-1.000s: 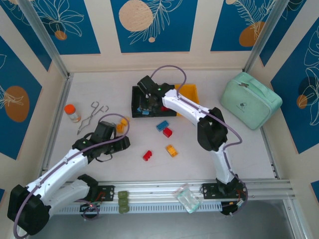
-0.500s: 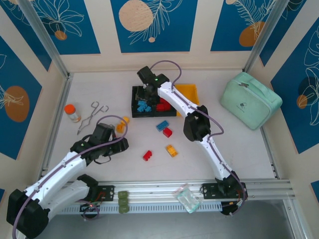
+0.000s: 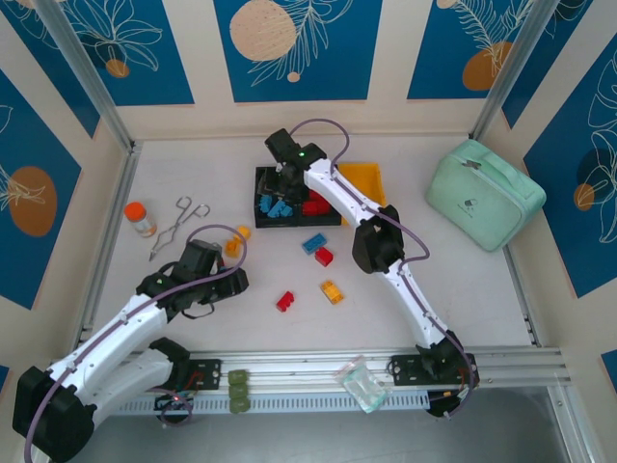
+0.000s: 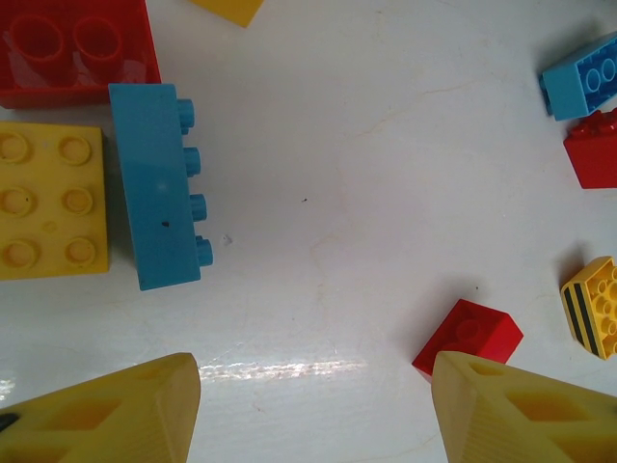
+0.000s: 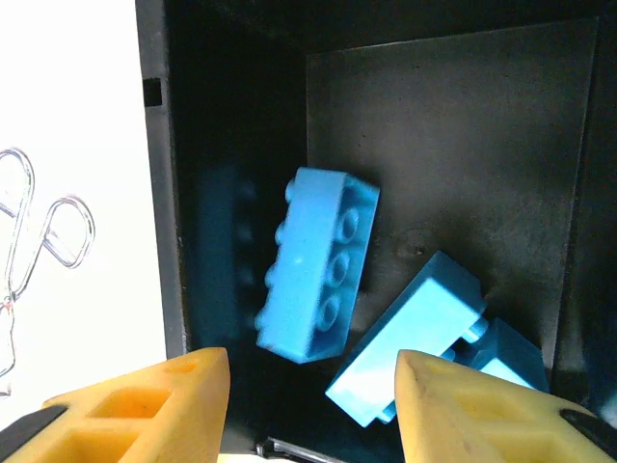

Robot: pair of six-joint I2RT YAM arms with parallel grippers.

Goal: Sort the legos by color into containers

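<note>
Three containers (image 3: 289, 222): open rectangular plastic bins joined in a row at the far middle of the white desk (image 3: 453, 280). They are the left black bin (image 3: 259, 198), the middle black bin (image 3: 328, 221) and the yellow bin (image 3: 372, 179). The right arm (image 3: 386, 241) crosses the row and hides part of each.
Right hand (image 3: 282, 186): over the left black bin. From its wrist (image 5: 310, 371) the two yellow fingers stand spread, with nothing touching either.
Left bin contents: a tilted blue brick (image 5: 318, 265) with round studs, its left side blurred against the dark wall. A second blue brick (image 5: 410, 338) shows a smooth face, and a third blue piece (image 5: 506, 362) is mostly hidden behind it.
Middle bin contents: red pieces (image 3: 316, 204), too covered to count.
Left hand (image 3: 231, 280): above the near-left desk. From its wrist (image 4: 310, 376) the fingers are wide apart over bare glossy surface, and the frame cuts off all but their tips.
Legos by the left hand: a shiny red brick (image 4: 77, 48) cut by the top edge, a yellow brick (image 4: 48, 198) cut by the left edge, and a long blue brick (image 4: 159, 188) on its side against the yellow one, studs pointing right.
Legos mid-desk: a blue lego (image 3: 313, 242) just beside a red lego (image 3: 324, 257). A striped yellow lego (image 3: 333, 290) and a small red lego (image 3: 285, 301) lie apart from them.
Wire tongs (image 3: 178, 227): thin bright metal loops on the desk left of the bins.
</note>
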